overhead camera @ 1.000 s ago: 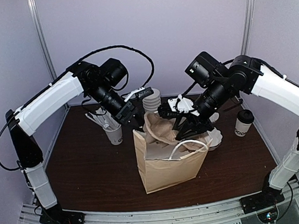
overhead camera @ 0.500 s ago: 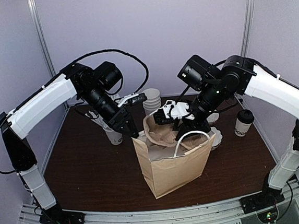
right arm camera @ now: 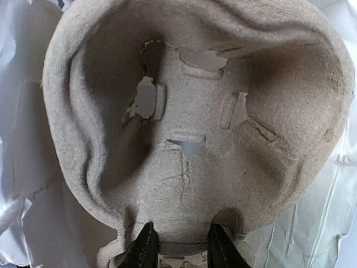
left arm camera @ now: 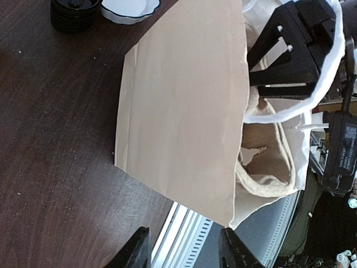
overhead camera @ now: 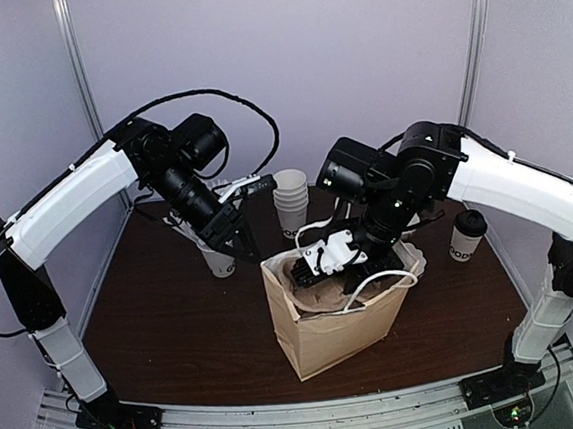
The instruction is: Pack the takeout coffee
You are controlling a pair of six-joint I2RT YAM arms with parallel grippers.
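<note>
The takeout coffee [overhead camera: 466, 236], a white cup with a black lid and dark lettering, stands on the table at the right, apart from both grippers. A brown paper bag [overhead camera: 336, 323] with white handles stands in the middle. My right gripper [overhead camera: 321, 269] reaches down into its mouth, shut on the rim of a grey pulp cup carrier [right arm camera: 195, 111] that fills the right wrist view, its fingers [right arm camera: 146, 245] pinching the edge. My left gripper [overhead camera: 241, 243] hangs open and empty just left of the bag, whose side [left arm camera: 178, 111] fills the left wrist view.
A white cup full of straws [overhead camera: 218, 261] stands under the left arm. A nested stack of white cups [overhead camera: 291, 199] is behind the bag. A black round object [left arm camera: 75, 11] and a white one [left arm camera: 129, 6] lie beyond the bag. The table's front rail [overhead camera: 314, 413] is near.
The right gripper has pushed the carrier down into the bag, which has shifted slightly right. The left gripper has drawn back left from the bag's rim and opened a little.
</note>
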